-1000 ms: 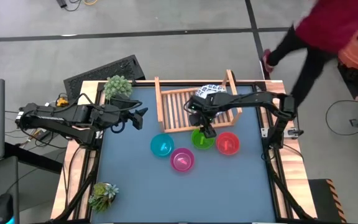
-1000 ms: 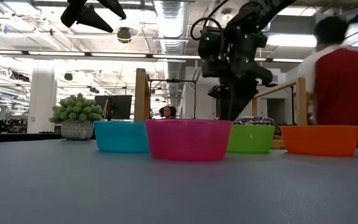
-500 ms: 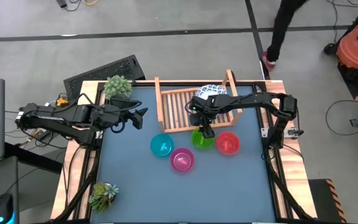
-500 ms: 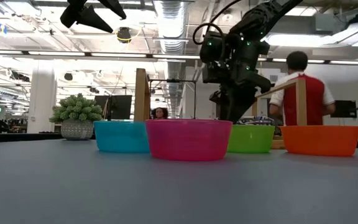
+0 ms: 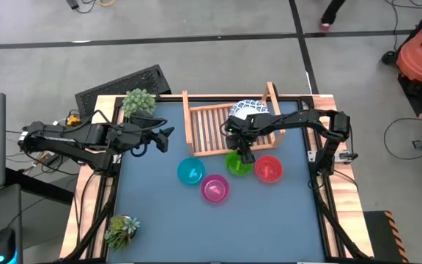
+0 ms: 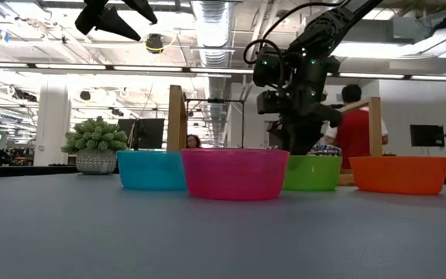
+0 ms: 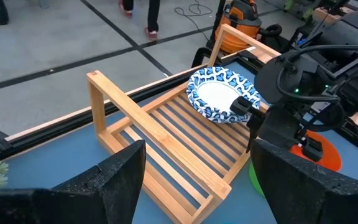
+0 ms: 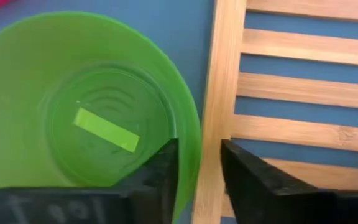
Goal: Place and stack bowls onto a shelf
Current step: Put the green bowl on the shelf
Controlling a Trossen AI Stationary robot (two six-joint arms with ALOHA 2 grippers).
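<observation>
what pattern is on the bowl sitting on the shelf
White centre with a blue patterned rim; the left wrist view shows it best.

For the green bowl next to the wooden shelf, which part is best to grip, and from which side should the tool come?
Grip the thin rim of the green bowl on the side nearest the shelf, coming straight down from above. The bowl sits upright and open, so one finger can go inside the wall and one outside. The right tool already straddles that rim, in the narrow space beside the shelf's edge rail.

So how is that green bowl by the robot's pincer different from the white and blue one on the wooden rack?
The green bowl is plain and sits on the table beside the rack; the white bowl has a blue patterned rim and rests on the rack's slats. The right pincer straddles the green bowl's rim; nothing touches the white one. Both sit upright.
</observation>
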